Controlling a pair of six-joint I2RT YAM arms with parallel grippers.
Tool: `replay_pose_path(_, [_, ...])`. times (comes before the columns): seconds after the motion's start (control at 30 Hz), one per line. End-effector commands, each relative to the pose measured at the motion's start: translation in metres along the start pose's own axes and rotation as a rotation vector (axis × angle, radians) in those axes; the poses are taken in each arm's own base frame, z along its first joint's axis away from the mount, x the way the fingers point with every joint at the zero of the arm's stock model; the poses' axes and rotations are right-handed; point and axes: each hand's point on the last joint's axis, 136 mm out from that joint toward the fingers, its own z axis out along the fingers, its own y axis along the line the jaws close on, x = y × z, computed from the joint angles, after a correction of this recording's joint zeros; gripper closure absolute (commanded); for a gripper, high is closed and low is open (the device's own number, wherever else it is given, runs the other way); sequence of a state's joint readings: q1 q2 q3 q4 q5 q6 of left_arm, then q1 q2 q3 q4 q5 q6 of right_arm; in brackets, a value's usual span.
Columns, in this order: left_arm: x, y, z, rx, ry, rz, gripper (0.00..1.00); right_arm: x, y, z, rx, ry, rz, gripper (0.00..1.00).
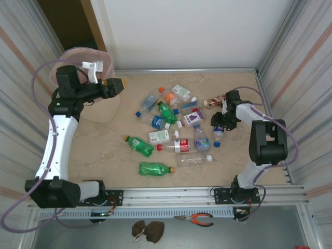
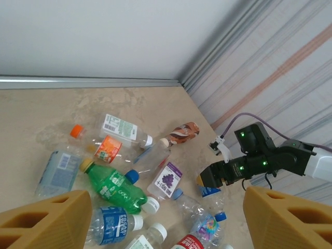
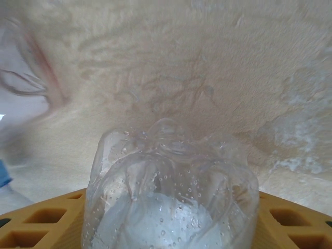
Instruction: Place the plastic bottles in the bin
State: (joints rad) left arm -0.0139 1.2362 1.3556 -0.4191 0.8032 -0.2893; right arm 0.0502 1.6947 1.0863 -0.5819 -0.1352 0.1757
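Clear crumpled plastic bottle [image 3: 171, 197], pinched by right gripper [image 1: 220, 124], is awaiting carrying to tall pale-pink translucent bin [image 1: 72, 52]; left gripper [image 1: 116, 85] is hovering spread beside it.

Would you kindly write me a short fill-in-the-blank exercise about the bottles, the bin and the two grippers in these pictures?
1. The left gripper is ___, with nothing between its fingers.
2. A ___ bottle sits between the fingers of the right gripper.
3. The bin stands in the far ___ corner of the table.
4. The green bottle nearest the table's near edge lies on its ___.
Missing words: open; clear; left; side.
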Motion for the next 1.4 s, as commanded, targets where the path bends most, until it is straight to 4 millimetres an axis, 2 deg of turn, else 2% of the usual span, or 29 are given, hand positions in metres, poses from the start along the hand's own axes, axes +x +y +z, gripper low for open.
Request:
replay_pose_path(0.0, [-0.016,-0.027,-0.004,0.065,-0.094,0.095,0.22,-0.014,0.014,-0.037,-0.041,-0.119,-0.006,0.45])
replay_pose_path(0.13, [-0.016,-0.045,0.004,0.131,-0.115,0.131,0.26,-0.027,0.041,-0.082,-0.098,-0.258,-0.07,0.45])
replay_pose_path(0.27, [-0.016,-0.066,0.014,0.21,-0.149,0.173,0.25,-0.038,0.079,-0.135,-0.194,-0.417,-0.158,0.46])
replay_pose_path(0.43, [-0.011,-0.096,0.023,0.3,-0.159,0.259,0.24,-0.041,0.128,-0.206,-0.361,-0.623,-0.28,0.46])
replay_pose_path(0.63, [-0.001,-0.142,0.025,0.471,-0.19,0.393,0.22,-0.025,0.178,-0.285,-0.601,-0.805,-0.446,0.44])
replay_pose_path(0.83, [0.014,-0.18,0.028,0.615,-0.184,0.481,0.2,-0.002,0.213,-0.355,-0.803,-0.95,-0.563,0.44])
replay_pose_path(0.93, [0.023,-0.197,0.033,0.677,-0.171,0.493,0.17,0.007,0.229,-0.378,-0.901,-0.994,-0.614,0.44])
replay_pose_path(0.97, [0.025,-0.203,0.034,0.699,-0.164,0.498,0.17,0.017,0.23,-0.396,-0.932,-1.033,-0.639,0.44])
replay_pose_path(1.13, [0.041,-0.232,0.038,0.812,-0.129,0.526,0.14,0.033,0.249,-0.427,-1.026,-1.071,-0.707,0.44])
replay_pose_path(1.37, [0.054,-0.253,0.051,0.882,-0.077,0.523,0.14,0.046,0.262,-0.445,-1.1,-1.091,-0.749,0.43])
